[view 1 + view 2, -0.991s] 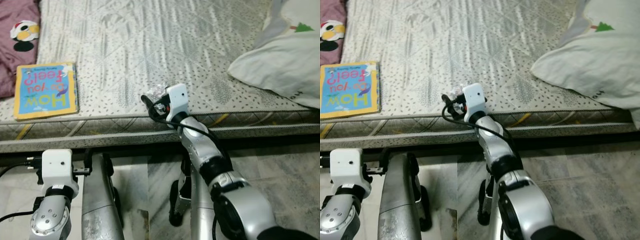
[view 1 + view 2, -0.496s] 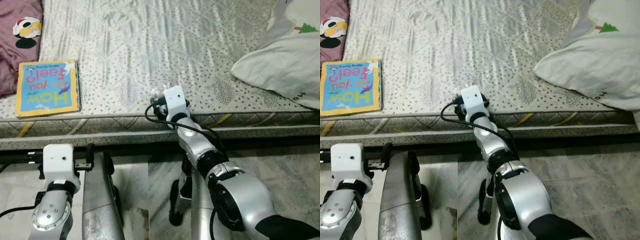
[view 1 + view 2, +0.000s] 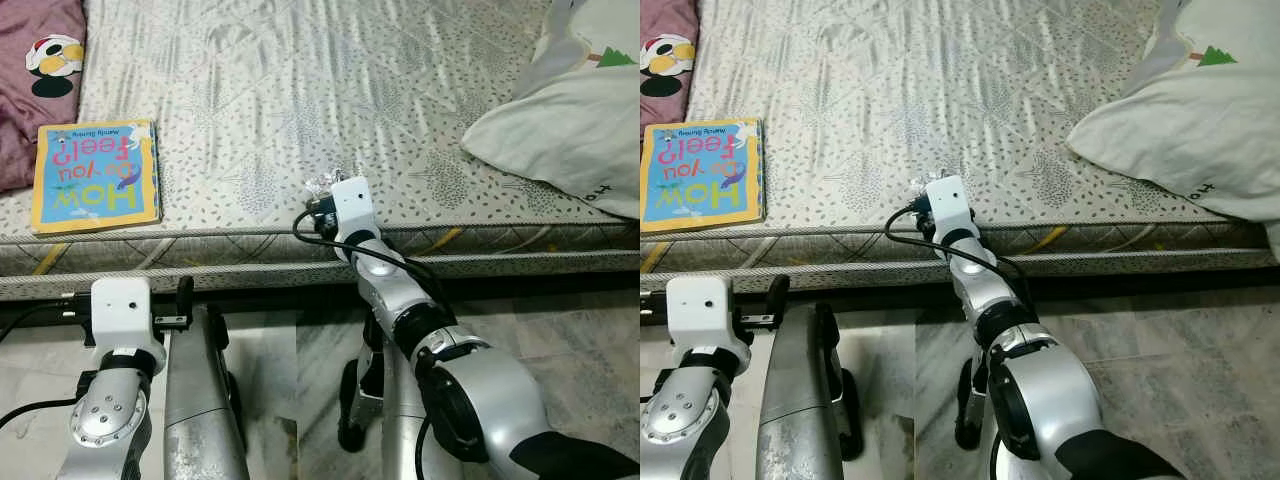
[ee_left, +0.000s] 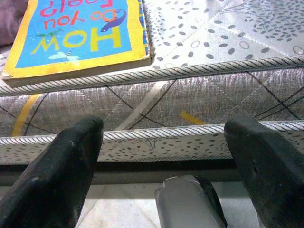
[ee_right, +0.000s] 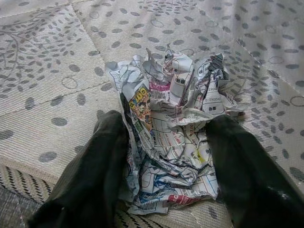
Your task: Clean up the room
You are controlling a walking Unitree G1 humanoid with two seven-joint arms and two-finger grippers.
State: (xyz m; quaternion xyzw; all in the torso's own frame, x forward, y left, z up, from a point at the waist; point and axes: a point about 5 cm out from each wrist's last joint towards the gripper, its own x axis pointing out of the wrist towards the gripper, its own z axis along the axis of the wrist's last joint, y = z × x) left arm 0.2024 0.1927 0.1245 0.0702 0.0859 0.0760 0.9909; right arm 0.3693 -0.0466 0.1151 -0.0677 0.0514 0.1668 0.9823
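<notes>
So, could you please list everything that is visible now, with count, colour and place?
mattress: one, grey-white patterned, across the upper part of the head views.
crumpled paper: one, white with coloured print, near the mattress's front edge, between the right gripper's fingers.
book: one, yellow and blue, flat near the mattress's front left edge.
pillow: one, white, at the right of the mattress.
cloth: one, maroon, at the far left.
floor: grey tiles, below the mattress.
right gripper: one, black fingers either side of the paper.
left gripper: one, black fingers open, low before the mattress side.
</notes>
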